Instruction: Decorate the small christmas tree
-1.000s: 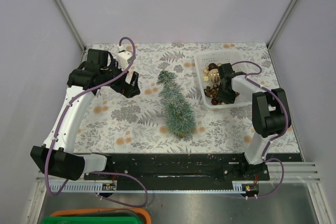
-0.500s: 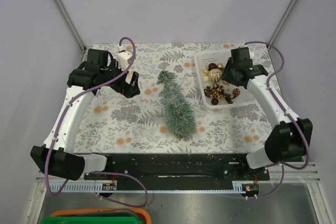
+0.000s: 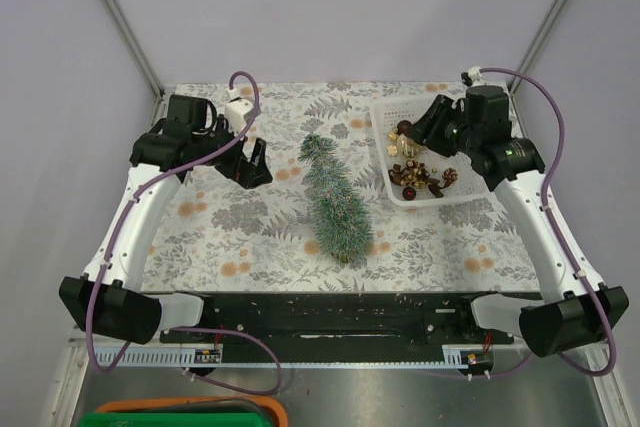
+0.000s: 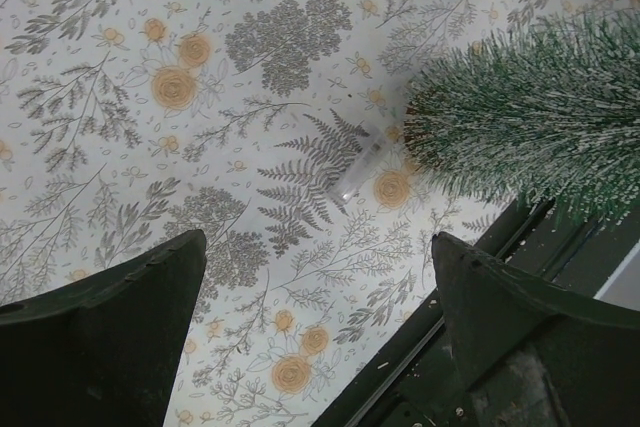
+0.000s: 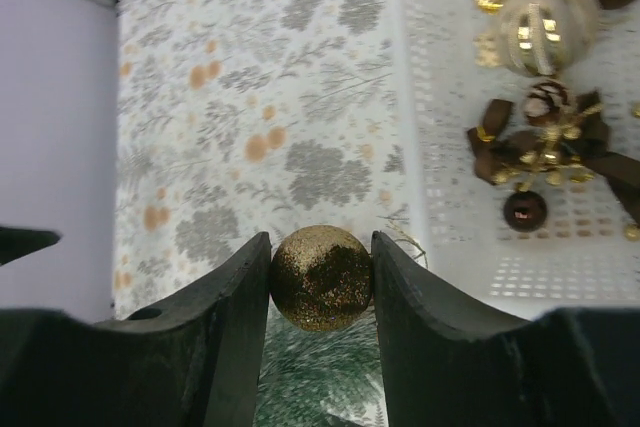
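Note:
The small christmas tree (image 3: 335,202) lies on its side in the middle of the floral mat, tip to the back, wide end to the front. My right gripper (image 3: 418,130) hovers over the left part of the white basket (image 3: 425,202), shut on a gold glitter bauble (image 5: 320,277); the tree's bristles (image 5: 310,382) show below it. To the left of the tree's tip my left gripper (image 3: 255,162) stands open with nothing between its fingers (image 4: 100,332). In the left wrist view the tree (image 4: 530,137) fills the upper right.
The basket (image 5: 450,97) holds a large pale gold ball (image 5: 545,22), brown bows (image 5: 545,147) and small dark baubles (image 5: 525,210). A small clear piece (image 4: 360,167) lies on the mat near the tree. The black rail (image 3: 330,312) runs along the mat's near edge.
The right arm has stretched up and back, lifting its gripper out of the basket's front part to over its back left. The left gripper has barely shifted.

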You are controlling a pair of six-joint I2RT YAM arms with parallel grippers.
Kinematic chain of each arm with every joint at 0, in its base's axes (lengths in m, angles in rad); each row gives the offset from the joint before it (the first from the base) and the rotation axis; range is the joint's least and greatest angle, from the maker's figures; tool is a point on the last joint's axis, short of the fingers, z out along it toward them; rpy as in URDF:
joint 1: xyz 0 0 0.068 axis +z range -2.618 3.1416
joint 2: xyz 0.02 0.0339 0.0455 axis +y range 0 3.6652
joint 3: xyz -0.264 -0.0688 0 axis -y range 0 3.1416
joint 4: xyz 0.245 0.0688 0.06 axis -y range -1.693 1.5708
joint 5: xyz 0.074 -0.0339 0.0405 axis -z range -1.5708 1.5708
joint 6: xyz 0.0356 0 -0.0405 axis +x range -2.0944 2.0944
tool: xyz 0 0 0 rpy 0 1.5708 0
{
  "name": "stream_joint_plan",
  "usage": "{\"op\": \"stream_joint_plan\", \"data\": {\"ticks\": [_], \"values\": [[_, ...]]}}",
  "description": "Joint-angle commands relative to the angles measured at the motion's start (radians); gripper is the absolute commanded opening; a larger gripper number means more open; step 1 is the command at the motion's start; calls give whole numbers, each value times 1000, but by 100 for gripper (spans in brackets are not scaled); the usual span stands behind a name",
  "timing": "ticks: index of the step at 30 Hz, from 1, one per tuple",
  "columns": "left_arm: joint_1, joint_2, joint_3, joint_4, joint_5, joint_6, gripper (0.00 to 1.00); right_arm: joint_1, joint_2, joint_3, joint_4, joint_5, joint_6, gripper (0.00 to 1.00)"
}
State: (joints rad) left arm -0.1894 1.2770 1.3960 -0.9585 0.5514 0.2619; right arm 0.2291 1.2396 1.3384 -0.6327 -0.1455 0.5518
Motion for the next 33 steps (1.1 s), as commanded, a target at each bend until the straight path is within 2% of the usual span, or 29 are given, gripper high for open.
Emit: {"op": "stream_joint_plan", "data": {"ticks": [1,7,15,19,26,33], "values": [[-2,-47,-20,69,137,-15,99,76,-22,112,96,-150,-6,18],[-4,-93,-41,110,232,-16,99,205,50,306,129,-135,-36,17],[-2,-142,-72,227,399,-95,99,297,222,579,169,-183,-38,17],[-4,-160,-87,283,461,-141,99,384,296,679,176,-181,-53,16],[-4,-165,-106,290,479,-145,99,512,311,745,176,-146,-85,16],[-2,-169,-126,306,467,-156,99,564,261,684,188,-132,-75,16]]}}
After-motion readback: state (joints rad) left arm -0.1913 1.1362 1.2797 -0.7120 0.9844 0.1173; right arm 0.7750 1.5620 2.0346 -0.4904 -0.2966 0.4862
